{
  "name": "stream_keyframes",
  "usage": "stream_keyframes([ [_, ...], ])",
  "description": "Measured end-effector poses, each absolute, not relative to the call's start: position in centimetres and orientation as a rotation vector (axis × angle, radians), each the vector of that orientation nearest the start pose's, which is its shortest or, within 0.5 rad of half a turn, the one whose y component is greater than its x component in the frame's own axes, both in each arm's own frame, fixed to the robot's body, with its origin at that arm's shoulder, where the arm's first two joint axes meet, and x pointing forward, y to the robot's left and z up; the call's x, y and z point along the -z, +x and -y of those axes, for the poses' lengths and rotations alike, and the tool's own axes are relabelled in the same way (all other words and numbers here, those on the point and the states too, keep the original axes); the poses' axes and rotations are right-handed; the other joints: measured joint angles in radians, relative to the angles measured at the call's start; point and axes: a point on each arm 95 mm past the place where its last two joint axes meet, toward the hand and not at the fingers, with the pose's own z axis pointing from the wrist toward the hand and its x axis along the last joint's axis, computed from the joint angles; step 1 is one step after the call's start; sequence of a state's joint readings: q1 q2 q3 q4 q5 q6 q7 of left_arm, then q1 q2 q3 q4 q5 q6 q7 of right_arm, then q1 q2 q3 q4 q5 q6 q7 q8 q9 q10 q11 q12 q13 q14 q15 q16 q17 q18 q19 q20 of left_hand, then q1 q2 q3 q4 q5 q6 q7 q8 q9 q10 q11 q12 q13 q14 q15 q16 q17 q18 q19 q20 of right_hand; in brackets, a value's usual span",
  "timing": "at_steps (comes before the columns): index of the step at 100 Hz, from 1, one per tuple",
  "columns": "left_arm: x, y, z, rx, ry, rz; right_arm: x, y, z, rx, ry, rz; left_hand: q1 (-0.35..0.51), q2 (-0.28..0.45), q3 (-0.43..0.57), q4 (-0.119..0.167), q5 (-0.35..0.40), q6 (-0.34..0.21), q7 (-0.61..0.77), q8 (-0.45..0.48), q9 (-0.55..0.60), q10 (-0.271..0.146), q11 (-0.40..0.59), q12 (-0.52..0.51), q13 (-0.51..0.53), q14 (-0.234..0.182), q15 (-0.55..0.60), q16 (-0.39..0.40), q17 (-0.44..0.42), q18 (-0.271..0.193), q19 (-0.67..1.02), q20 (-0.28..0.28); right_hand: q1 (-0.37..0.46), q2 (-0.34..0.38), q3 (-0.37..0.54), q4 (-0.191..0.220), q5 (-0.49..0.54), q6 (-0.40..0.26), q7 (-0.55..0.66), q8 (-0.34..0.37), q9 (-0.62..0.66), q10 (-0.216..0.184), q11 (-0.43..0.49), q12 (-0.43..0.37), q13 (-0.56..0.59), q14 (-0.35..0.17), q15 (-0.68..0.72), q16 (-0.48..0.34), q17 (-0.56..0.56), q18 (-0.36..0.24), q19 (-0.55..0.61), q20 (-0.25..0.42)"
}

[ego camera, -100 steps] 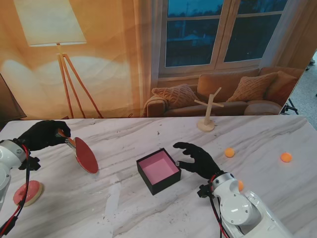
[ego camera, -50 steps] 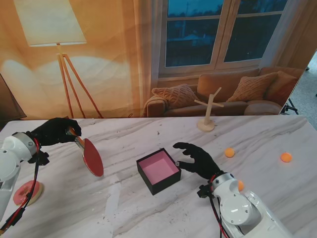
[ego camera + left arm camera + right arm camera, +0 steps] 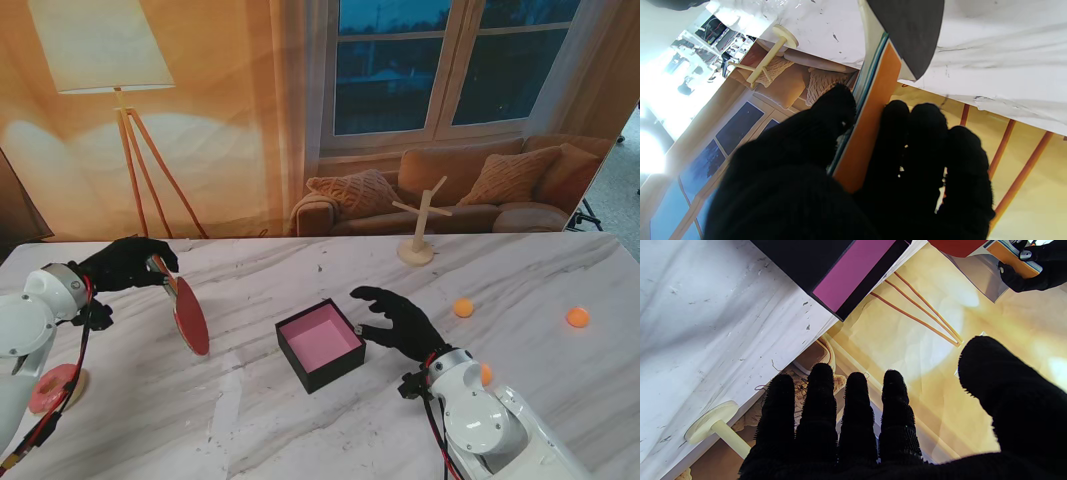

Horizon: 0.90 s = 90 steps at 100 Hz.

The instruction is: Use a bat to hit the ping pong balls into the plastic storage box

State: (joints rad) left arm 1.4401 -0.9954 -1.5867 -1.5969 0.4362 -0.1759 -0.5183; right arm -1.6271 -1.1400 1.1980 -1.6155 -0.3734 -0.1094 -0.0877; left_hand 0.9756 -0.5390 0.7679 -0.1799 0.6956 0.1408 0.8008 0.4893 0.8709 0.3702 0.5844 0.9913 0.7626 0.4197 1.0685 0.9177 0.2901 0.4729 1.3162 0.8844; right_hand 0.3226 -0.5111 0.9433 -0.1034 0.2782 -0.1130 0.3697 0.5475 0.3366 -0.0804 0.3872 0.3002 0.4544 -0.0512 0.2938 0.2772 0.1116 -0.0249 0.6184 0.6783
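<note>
My left hand [image 3: 125,263] in its black glove is shut on the handle of a red bat [image 3: 189,314], held over the table's left side with the blade tilted down toward the box. The left wrist view shows the fingers [image 3: 927,150] wrapped on the orange handle of the bat [image 3: 873,110]. A black storage box [image 3: 320,343] with a pink inside sits mid-table. My right hand [image 3: 400,322] rests open just right of it, fingers [image 3: 857,413] spread. Three orange balls lie on the right: one ball [image 3: 463,307], another ball [image 3: 577,317], and a third ball [image 3: 486,373] partly hidden by my right wrist.
A round red disc [image 3: 55,388] lies at the near left by my left arm. A small wooden stand [image 3: 418,235] rises at the table's far edge. The backdrop of a lamp, sofa and window hangs behind the marble table [image 3: 240,400].
My left hand has swung the bat to the right and farther from me, lowering it slightly and turning the blade more edge-on. The right hand, box and balls have stayed still.
</note>
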Motion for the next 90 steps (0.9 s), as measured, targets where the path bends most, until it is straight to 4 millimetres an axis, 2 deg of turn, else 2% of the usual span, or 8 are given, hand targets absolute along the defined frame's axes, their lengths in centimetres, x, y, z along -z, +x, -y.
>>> stream_keyframes([
  [9, 22.4, 45.0, -12.8, 1.709, -1.667, -1.401, 33.4, 38.0, -2.3, 2.352, -2.083, 1.306, 0.0, -0.007, 0.0, 0.0, -0.006, -0.013, 0.0, 0.005, 0.007, 0.029, 0.003, 0.018, -0.01, 0.0, -0.002, 0.0, -0.007, -0.003, -0.001, -0.006, 0.0, 0.002, 0.0, 0.0, 0.001, 0.0, 0.015, 0.001, -0.011, 0.005, 0.006, 0.001, 0.0, 0.0, 0.0, 0.0, 0.0, 0.0, 0.0, 0.0],
  [28, 22.8, 45.1, -12.8, 1.73, -1.69, -1.362, 33.4, 38.0, -2.3, 2.348, -2.086, 1.304, -0.047, -0.024, 0.0, 0.005, -0.018, -0.014, -0.014, 0.007, 0.013, 0.034, 0.077, -0.001, -0.01, 0.0, -0.016, 0.0, -0.017, -0.003, -0.001, -0.019, 0.0, 0.003, 0.0, 0.0, 0.001, 0.0, 0.015, 0.001, -0.011, 0.006, 0.006, 0.002, 0.0, 0.0, 0.0, 0.0, 0.0, 0.0, 0.0, 0.0],
  [39, 23.3, 45.0, -12.7, 1.764, -1.716, -1.324, 33.4, 38.0, -2.3, 2.346, -2.087, 1.304, -0.074, -0.024, 0.0, 0.006, -0.044, -0.015, -0.062, 0.015, -0.045, 0.049, 0.098, -0.039, -0.053, 0.001, -0.038, 0.0, -0.055, -0.014, -0.02, -0.024, 0.0, 0.003, 0.0, 0.0, 0.001, 0.0, 0.015, 0.004, -0.011, 0.006, 0.006, 0.002, 0.0, 0.0, 0.0, 0.0, 0.0, 0.0, 0.0, 0.002],
  [46, 23.6, 44.9, -12.7, 1.769, -1.726, -1.313, 33.4, 38.0, -2.3, 2.345, -2.087, 1.304, -0.097, -0.024, 0.0, 0.008, -0.044, -0.013, -0.075, 0.02, -0.079, 0.032, 0.086, -0.085, -0.061, 0.001, -0.048, 0.0, -0.064, -0.018, -0.024, -0.032, 0.0, 0.003, 0.0, 0.0, 0.001, 0.0, 0.015, 0.004, -0.011, 0.006, 0.009, 0.002, 0.0, 0.0, 0.0, 0.0, 0.0, 0.0, 0.0, 0.002],
  [59, 23.9, 44.8, -12.5, 1.775, -1.728, -1.295, 33.4, 37.9, -2.3, 2.344, -2.088, 1.304, -0.12, -0.023, 0.0, 0.01, -0.044, -0.01, -0.116, 0.038, -0.121, -0.036, 0.077, -0.169, -0.072, 0.001, -0.062, 0.0, -0.078, -0.022, -0.03, -0.043, 0.0, 0.003, 0.0, 0.0, 0.001, 0.0, 0.015, 0.005, -0.011, 0.007, 0.009, 0.002, 0.0, 0.0, 0.0, 0.0, 0.0, 0.0, 0.0, 0.003],
  [72, 24.1, 44.9, -12.3, 1.804, -1.763, -1.257, 33.4, 37.9, -2.4, 2.337, -2.092, 1.306, -0.176, -0.008, 0.002, 0.028, -0.072, 0.004, -0.166, 0.039, -0.135, -0.047, 0.087, -0.202, -0.084, 0.001, -0.076, 0.0, -0.098, -0.027, -0.038, -0.054, 0.0, 0.003, 0.0, 0.0, 0.001, 0.0, 0.015, 0.005, -0.011, 0.008, 0.01, 0.002, 0.0, 0.0, 0.001, 0.0, 0.0, 0.0, 0.0, 0.004],
  [88, 24.3, 44.9, -12.2, 1.813, -1.766, -1.236, 33.4, 37.9, -2.4, 2.33, -2.092, 1.308, -0.054, -0.012, -0.006, 0.018, -0.073, 0.002, -0.053, 0.086, -0.117, -0.06, 0.048, -0.078, -0.083, 0.001, -0.072, 0.0, -0.097, -0.027, -0.038, -0.054, 0.0, 0.003, 0.0, 0.0, 0.001, 0.0, 0.015, 0.005, -0.011, 0.008, 0.011, 0.002, 0.0, 0.0, 0.001, 0.002, 0.0, 0.0, 0.0, 0.004],
  [90, 24.3, 44.9, -12.2, 1.814, -1.765, -1.234, 33.4, 37.9, -2.4, 2.33, -2.092, 1.308, -0.049, -0.012, -0.003, 0.026, -0.073, 0.002, -0.038, 0.086, -0.111, -0.061, 0.035, -0.069, -0.083, 0.001, -0.071, 0.0, -0.097, -0.027, -0.038, -0.054, 0.0, 0.003, 0.0, 0.0, 0.001, 0.0, 0.015, 0.005, -0.011, 0.008, 0.011, 0.002, 0.0, 0.0, 0.001, 0.002, 0.0, 0.0, 0.0, 0.004],
])
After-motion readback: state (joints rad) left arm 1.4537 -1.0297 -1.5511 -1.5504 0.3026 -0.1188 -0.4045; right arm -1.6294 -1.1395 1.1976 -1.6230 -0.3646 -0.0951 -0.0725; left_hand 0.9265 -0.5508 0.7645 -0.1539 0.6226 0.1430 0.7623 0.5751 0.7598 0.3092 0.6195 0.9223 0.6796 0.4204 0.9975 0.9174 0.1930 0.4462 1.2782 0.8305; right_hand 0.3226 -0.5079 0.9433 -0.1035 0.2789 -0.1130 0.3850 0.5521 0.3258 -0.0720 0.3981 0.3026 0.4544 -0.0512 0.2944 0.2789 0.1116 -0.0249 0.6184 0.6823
